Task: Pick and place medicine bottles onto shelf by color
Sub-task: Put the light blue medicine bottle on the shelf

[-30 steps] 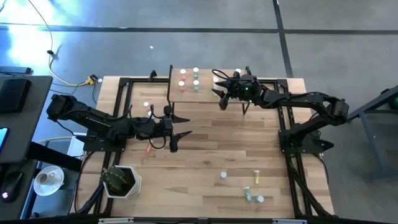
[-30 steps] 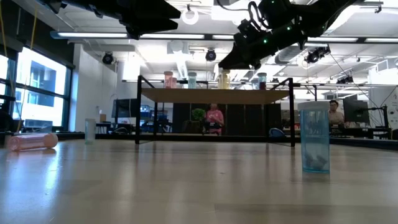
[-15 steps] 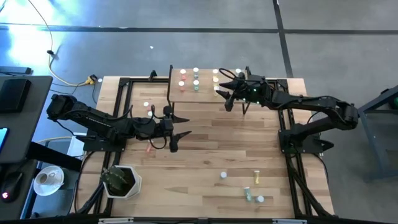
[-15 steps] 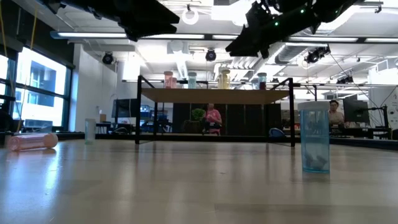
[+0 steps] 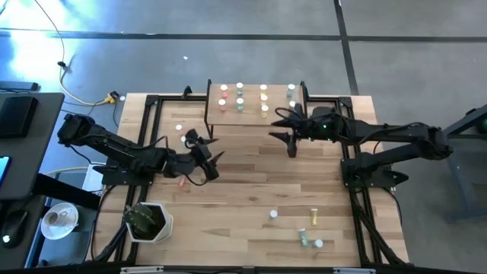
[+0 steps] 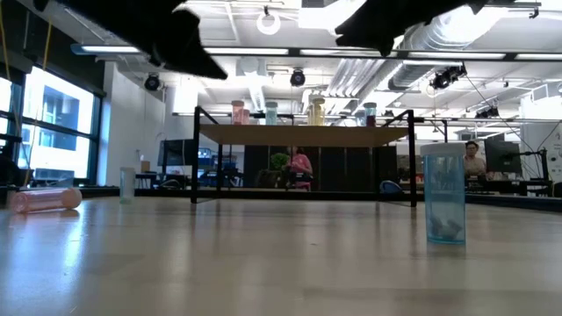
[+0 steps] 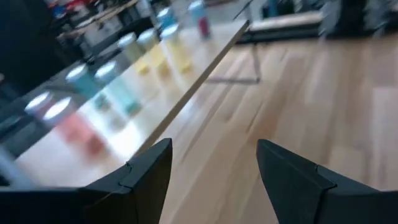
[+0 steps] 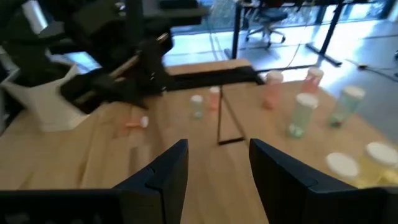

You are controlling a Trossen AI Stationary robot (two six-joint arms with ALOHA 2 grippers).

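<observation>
The shelf (image 5: 255,114) stands at the table's far middle, with several medicine bottles (image 5: 240,100) upright on it in colour groups. More bottles are on the tabletop. A pink one (image 5: 183,181) lies on its side by my left gripper, and several (image 5: 308,228) are at the near right. My left gripper (image 5: 207,151) hovers open and empty above the table, left of and nearer than the shelf, which shows in its wrist view (image 7: 155,87). My right gripper (image 5: 280,126) hangs open and empty just in front of the shelf's near right corner.
A white pot with a plant (image 5: 148,221) stands at the near left corner. Two small bottles (image 5: 181,133) stand left of the shelf. In the low view a blue-grey bottle (image 6: 443,193) stands upright close to the camera. Black frame rails (image 5: 350,160) run along both table sides.
My right gripper has drawn back from over the shelf's right part toward the table's near and right edges, rising, still open. My left gripper has swung its fingers round from pointing toward the right edge to pointing toward the shelf, sinking slightly, still open.
</observation>
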